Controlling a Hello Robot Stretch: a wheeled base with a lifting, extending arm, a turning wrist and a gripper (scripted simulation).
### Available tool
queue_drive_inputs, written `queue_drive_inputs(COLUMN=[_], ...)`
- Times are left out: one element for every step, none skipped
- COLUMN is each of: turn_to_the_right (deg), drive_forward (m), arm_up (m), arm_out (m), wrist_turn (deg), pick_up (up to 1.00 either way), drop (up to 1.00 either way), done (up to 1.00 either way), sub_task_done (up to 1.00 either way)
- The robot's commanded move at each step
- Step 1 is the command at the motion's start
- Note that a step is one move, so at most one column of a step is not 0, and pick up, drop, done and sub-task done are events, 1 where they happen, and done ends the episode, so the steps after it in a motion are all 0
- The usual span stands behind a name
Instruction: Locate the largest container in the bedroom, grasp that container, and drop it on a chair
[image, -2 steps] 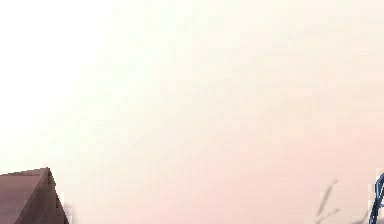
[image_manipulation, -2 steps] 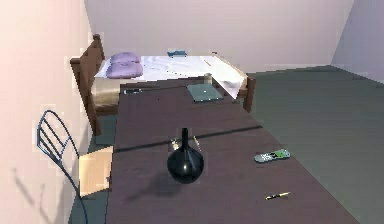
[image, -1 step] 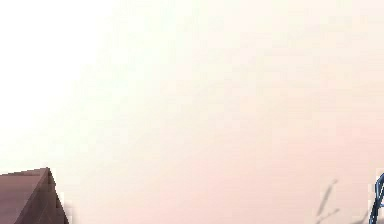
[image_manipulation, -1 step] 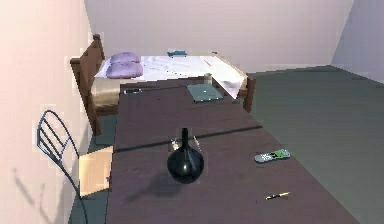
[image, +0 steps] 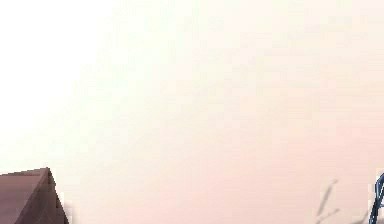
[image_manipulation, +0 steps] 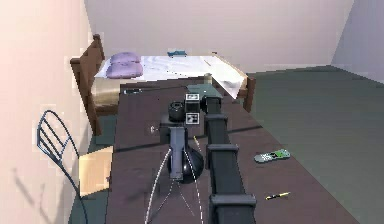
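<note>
A long dark table (image_manipulation: 140, 170) runs up the middle of the arm side view. The arm's dark bar (image_manipulation: 228, 165) lies along it, ending at two white marked squares (image_manipulation: 193, 115). Left of them sits the gripper (image_manipulation: 168, 118), low above the tabletop with a dark boxy thing (image_manipulation: 211, 102) close behind, so I cannot tell whether it holds anything. A dark rounded object (image_manipulation: 185, 163) with thin pale stalks stands beside the arm. A wire-backed chair (image_manipulation: 60, 140) with a tan seat (image_manipulation: 96, 170) stands at the table's left.
A wooden bed (image_manipulation: 165, 72) with a purple pillow (image_manipulation: 124, 66) stands past the table's far end. A small remote-like thing (image_manipulation: 271, 155) and a pen (image_manipulation: 278, 195) lie on the table's right part. Open grey floor (image_manipulation: 320, 110) spreads right. The forward view faces a pale wall (image: 200, 100) with a brown corner (image: 30, 198).
</note>
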Motion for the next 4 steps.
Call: queue_drive_inputs(turn_to_the_right=[0.0,0.0,0.0,0.0], drive_forward=[0.0,0.0,0.0,0.0], arm_up=[0.0,0.0,0.0,0.0], arm_out=[0.0,0.0,0.0,0.0], wrist_turn=[45.0,45.0,45.0,42.0], pick_up=[0.0,0.0,0.0,0.0], drop=[0.0,0.0,0.0,0.0], done=[0.0,0.0,0.0,0.0], sub_task_done=[0.0,0.0,0.0,0.0])
